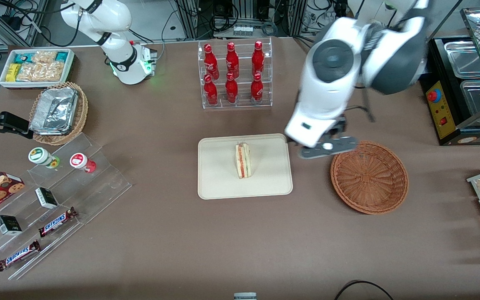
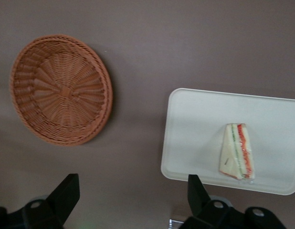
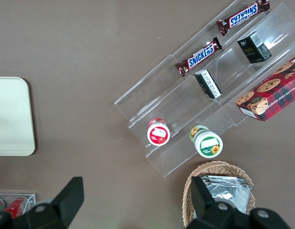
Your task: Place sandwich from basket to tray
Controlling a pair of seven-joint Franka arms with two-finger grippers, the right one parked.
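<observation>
Sandwich (image 1: 243, 160) rests mid-tray (image 1: 219, 183): soft, light, squashable, best pinched gently across its bread faces; tool (image 2: 133, 200) spread wide, holding nothing, above the counter between tray and basket (image 1: 369, 177).

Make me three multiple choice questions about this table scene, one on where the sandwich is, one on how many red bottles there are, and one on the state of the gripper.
1. Where is the sandwich?
A. in the basket
B. on the tray
C. on the bare table

2. How many red bottles stand in the clear rack?
A. four
B. six
C. eight

3. What state is the gripper in?
A. open and empty
B. shut on the sandwich
C. shut on the basket

Answers:
1 B, it lies on the tray, and the basket holds nothing.
2 B, two rows of three.
3 A, its fingers stand wide apart above the table between basket and tray.
</observation>
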